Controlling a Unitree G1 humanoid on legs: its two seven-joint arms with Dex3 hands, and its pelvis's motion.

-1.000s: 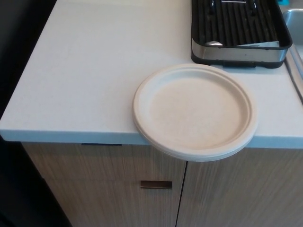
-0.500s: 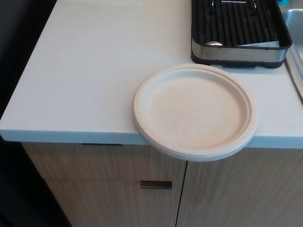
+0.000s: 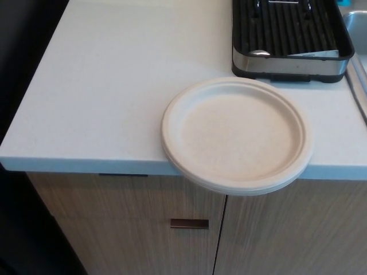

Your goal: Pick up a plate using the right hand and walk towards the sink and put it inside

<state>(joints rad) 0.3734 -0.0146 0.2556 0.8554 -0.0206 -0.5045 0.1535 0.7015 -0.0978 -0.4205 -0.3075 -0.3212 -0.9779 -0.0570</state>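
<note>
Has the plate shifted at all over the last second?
No. The plate sits where it did, its near rim overhanging the countertop edge, its far rim just short of the black dish rack. Neither hand is in view.

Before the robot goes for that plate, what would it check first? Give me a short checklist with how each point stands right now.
1. Plate in view, nothing on it: ok.
2. Plate edge overhanging the counter front, giving a lip to grasp: ok.
3. Space around the plate free; drying rack sits just behind: ok.
4. Right hand in position: not ok, no hand in view.
5. Sink located at the far right edge: ok.
6. Sink empty enough for the plate: cannot tell.
</note>
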